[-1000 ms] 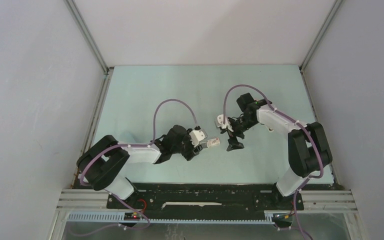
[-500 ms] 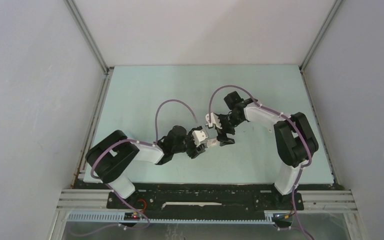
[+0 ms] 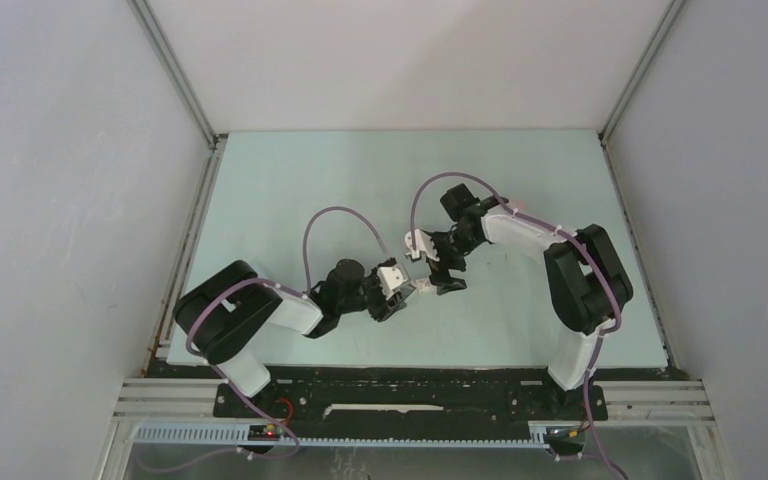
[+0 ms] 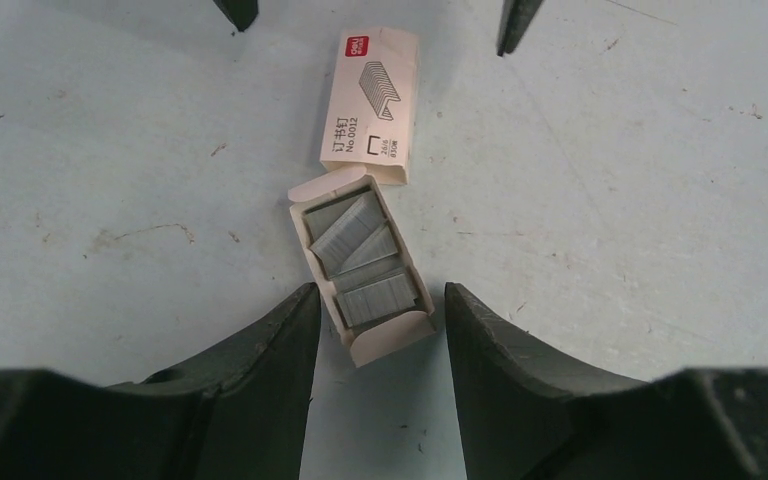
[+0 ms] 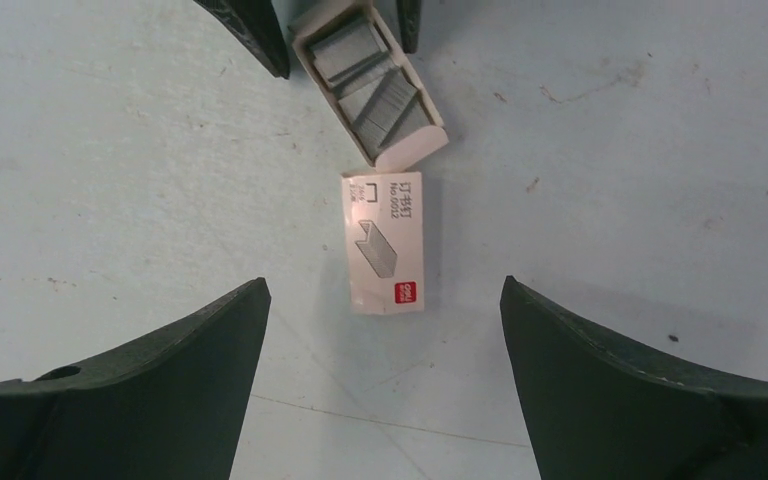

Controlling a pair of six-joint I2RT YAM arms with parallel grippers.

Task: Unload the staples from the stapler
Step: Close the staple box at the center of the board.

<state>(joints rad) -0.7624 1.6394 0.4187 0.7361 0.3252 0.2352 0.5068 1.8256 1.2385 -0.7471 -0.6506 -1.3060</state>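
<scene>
No stapler shows in any view. A pinkish-white printed box sleeve (image 4: 370, 105) lies flat on the table, and it also shows in the right wrist view (image 5: 385, 245). Next to it lies its open cardboard tray (image 4: 392, 340) holding several grey staples (image 4: 365, 265) in strips, also seen in the right wrist view (image 5: 375, 95). My left gripper (image 4: 378, 292) is open, its fingertips either side of the tray's near end, touching nothing. My right gripper (image 5: 384, 287) is open and empty, facing the sleeve from the other side. In the top view the two grippers (image 3: 403, 293) (image 3: 444, 276) meet nose to nose.
The table (image 3: 300, 190) is pale green with scuffs. White walls and metal rails (image 3: 190, 215) close it in on the left, the right and the back. The right gripper's fingertips (image 4: 238, 12) show at the top of the left wrist view.
My right arm has swung left and in towards the left gripper. My left gripper has shifted slightly left and to the front. Both now straddle the box and tray.
</scene>
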